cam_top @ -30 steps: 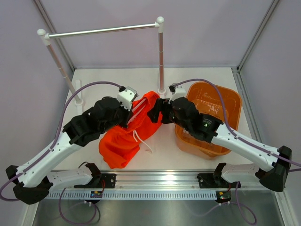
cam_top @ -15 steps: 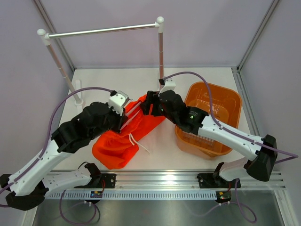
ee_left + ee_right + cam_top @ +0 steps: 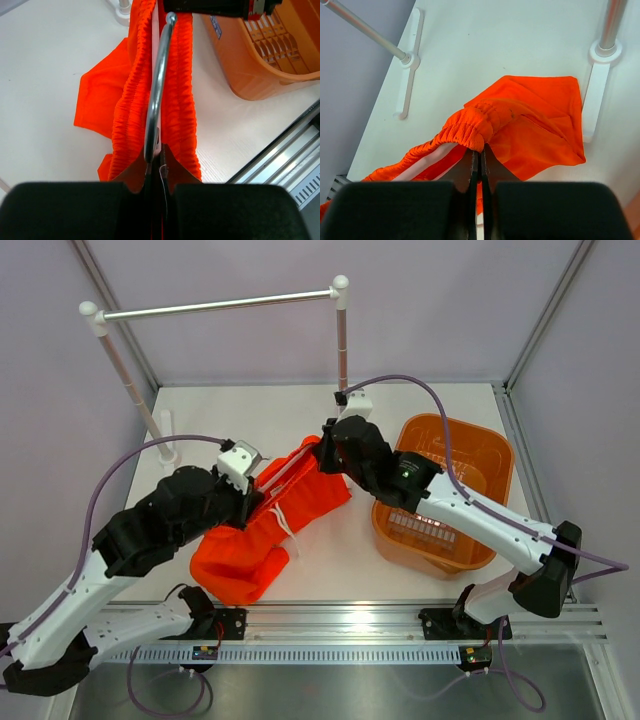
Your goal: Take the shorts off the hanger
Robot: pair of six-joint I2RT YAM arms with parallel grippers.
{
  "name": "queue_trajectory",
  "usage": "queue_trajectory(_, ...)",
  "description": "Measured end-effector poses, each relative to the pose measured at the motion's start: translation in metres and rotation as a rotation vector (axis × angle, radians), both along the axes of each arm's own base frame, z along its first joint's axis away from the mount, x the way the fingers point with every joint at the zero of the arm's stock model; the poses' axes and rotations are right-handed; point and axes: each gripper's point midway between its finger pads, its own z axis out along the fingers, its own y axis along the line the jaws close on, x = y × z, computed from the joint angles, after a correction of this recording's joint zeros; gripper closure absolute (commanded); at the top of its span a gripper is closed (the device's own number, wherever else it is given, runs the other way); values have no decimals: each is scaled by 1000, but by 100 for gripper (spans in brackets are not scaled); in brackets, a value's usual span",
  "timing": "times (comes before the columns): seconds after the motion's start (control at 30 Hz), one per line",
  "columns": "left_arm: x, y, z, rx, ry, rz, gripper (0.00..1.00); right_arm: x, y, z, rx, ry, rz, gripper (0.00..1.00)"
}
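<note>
The left pincer (image 3: 159, 159) is clamping the silver hook (image 3: 159, 75) of the hanger (image 3: 287, 468), anchoring it. The right pincer (image 3: 480, 156) is pinching the waistband (image 3: 470, 131) of the shorts (image 3: 255, 550), probably to slide them off. They are hanging above the counter (image 3: 230, 420).

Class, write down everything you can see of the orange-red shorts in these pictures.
The shorts are bright orange-red, soft, crumpled fabric with a gathered elastic waistband and white drawstrings. They hang slantwise above the white table between the two arms, the waistband stretched around the pale-pink hanger. The right tool pinches the waistband at its far end; the left tool grips the hanger, not the fabric.
</note>
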Motion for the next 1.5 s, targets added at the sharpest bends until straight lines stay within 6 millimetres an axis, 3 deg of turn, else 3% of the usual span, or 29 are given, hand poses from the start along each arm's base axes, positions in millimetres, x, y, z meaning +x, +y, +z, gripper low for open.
queue_trajectory(0.17,-8,4,8,-53,-26,-14,100,12,-17,11,-14,1,-41,100)
queue_trajectory(0.4,-23,11,18,-130,-68,-52,100,25,-38,2,-34,45,-66,100)
queue_trajectory(0.73,-28,21,35,-242,-159,-33,100,12,-28,2,-4,78,21,100)
queue_trajectory(0.97,-11,18,60,-368,-245,42,100,-40,11,-4,-38,66,150,100)
queue_trajectory(1.17,17,2,88,-454,-309,111,100,-85,37,-2,-62,43,253,100)
queue_trajectory(1.5,56,-18,124,-621,-427,220,100,-141,54,39,-71,-44,377,100)
